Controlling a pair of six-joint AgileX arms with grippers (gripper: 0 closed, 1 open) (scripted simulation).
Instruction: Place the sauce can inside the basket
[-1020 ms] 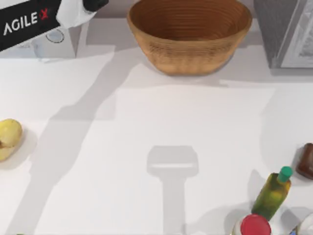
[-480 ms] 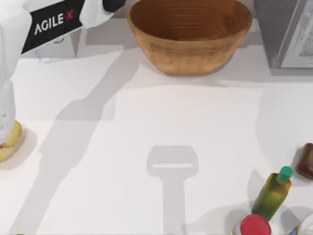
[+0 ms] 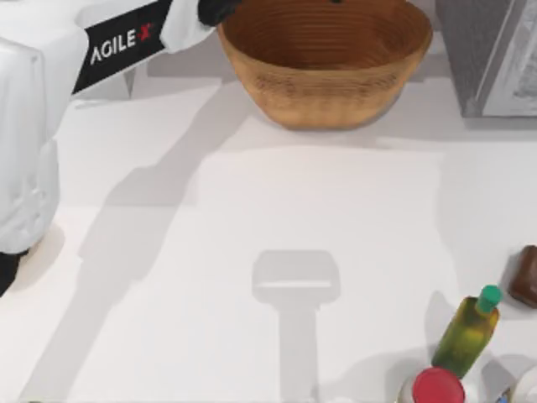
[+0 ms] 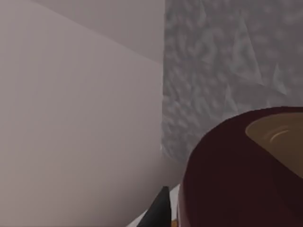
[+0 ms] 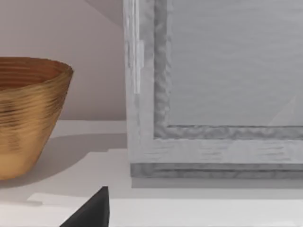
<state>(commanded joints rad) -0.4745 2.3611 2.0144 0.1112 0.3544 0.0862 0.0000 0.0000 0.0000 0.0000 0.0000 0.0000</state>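
Item: sauce can [image 4: 236, 175], apparently clamped in my left gripper [image 3: 220, 10] over the basket [image 3: 325, 63], its opening below. Status: carry nearly complete; release over the bowl outstanding. Right arm: parked, fingers' state undeterminable.

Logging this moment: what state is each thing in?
Can: held close under the left wrist camera, off the table.
Basket: upright, nothing visible inside.
Olive bottle: upright, green cap on.
Red-capped container: upright, capped.
Left arm: stretched over the basket.
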